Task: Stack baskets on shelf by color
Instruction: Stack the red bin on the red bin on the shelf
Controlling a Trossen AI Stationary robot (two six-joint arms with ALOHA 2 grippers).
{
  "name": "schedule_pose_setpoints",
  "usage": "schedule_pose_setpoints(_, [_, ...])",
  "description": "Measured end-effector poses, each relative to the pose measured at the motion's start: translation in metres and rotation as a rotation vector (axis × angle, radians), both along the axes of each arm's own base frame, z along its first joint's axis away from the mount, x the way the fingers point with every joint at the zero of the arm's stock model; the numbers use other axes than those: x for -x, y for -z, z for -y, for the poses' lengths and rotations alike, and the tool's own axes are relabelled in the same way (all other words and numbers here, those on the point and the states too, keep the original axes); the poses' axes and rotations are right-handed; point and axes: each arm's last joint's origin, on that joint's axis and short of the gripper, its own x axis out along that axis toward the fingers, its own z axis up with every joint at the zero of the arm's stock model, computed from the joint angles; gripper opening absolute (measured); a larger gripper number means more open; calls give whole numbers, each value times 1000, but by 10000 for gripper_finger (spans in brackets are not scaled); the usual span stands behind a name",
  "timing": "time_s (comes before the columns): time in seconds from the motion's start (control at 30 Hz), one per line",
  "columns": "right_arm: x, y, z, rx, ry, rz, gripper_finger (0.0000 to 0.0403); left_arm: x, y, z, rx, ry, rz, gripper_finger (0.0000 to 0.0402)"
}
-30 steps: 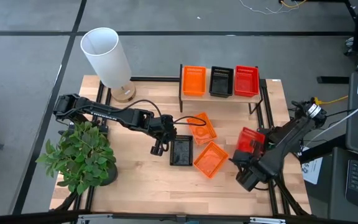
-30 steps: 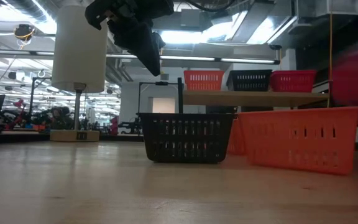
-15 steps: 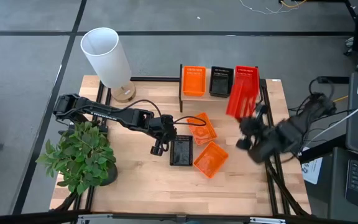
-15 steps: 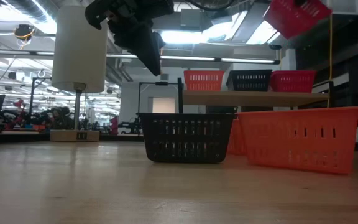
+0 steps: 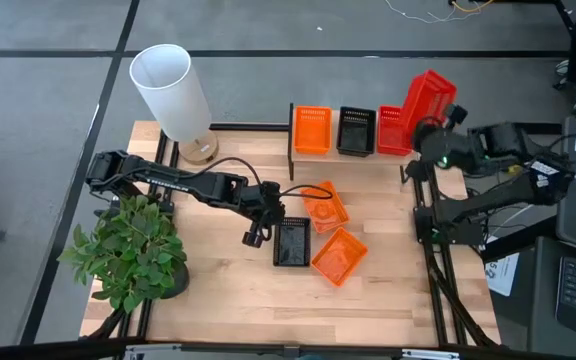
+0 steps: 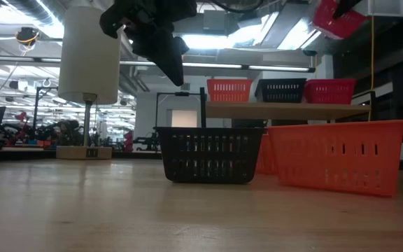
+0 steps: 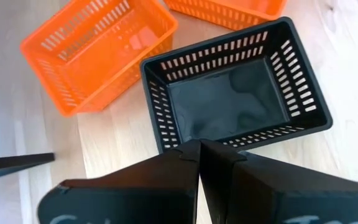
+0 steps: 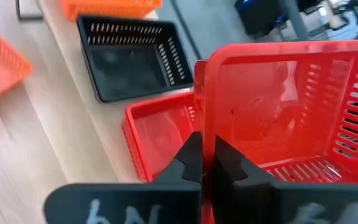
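Right gripper (image 8: 207,163): clamped on red basket (image 5: 428,97) rim, carried tilted above shelf (image 5: 363,160).
Handling: looks light, thin mesh flexes; wall pinch suits.
Left gripper (image 7: 199,152): together, black basket (image 7: 235,93) just ahead.

The high view looks straight down on the whole table (image 5: 228,290); the low view faces level across it. Each wrist view looks close past its own fingertips. High and low share the shelf (image 5: 356,160) and black basket (image 6: 207,154)
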Motion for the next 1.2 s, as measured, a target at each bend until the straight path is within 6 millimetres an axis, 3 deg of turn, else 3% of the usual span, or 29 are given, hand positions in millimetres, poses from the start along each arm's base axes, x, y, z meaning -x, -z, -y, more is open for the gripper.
schedule_pose_setpoints(0.17, [-5, 1, 16, -15, -32, -144, 0, -1, 0, -6, 1, -18, 4, 0])
schedule_pose_setpoints(0.87, [-50, 54, 107, -415, -16, -442, 0, -2, -1, -9, 3, -29, 23, 0])
schedule_pose_setpoints(1.2, [-56, 63, 119, -527, -73, -424, 0, -2, -1, -9, 2, -28, 22, 0])
